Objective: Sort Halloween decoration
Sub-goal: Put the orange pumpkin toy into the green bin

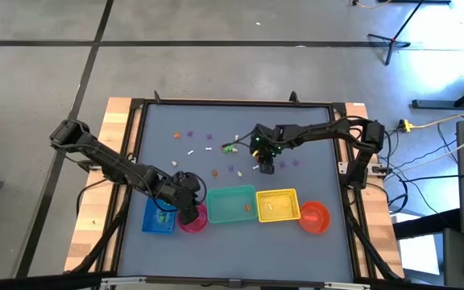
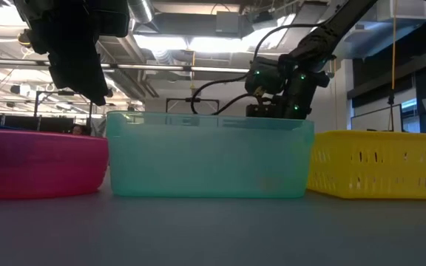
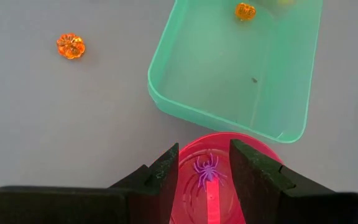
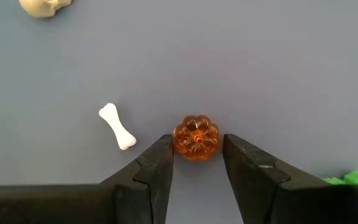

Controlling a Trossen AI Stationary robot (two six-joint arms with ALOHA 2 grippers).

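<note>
Left gripper (image 3: 204, 171): hangs over the pink bowl (image 3: 253, 155) at the near left of the desk (image 1: 216, 121), fingers apart with nothing between them; a purple spider (image 3: 206, 169) lies in the bowl right below the gap
Right gripper (image 4: 196, 163): down at the desk surface right of centre, fingers apart, one on each side of an orange pumpkin (image 4: 196, 137) that sits at the mouth of the gap; I cannot tell whether the fingers touch it
White bone (image 4: 117, 126): flat on the desk just beside that pumpkin, clear of the gripper
Pale skull-like piece (image 4: 42, 6): farther off on the desk, only partly in sight
Teal tray (image 1: 232, 205): near edge, middle of the row, just right of the pink bowl; one orange pumpkin (image 3: 245, 11) lies inside it
Loose pumpkin (image 3: 71, 46): on the bare desk beside the teal tray
Other containers: blue tray (image 1: 158, 217) at the left end, yellow basket (image 1: 278, 205) right of the teal tray, orange bowl (image 1: 315, 217) at the right end
Remaining trinkets (image 1: 208, 143): small purple, white, orange and green pieces scattered over the far middle of the desk, well apart from the containers
</note>
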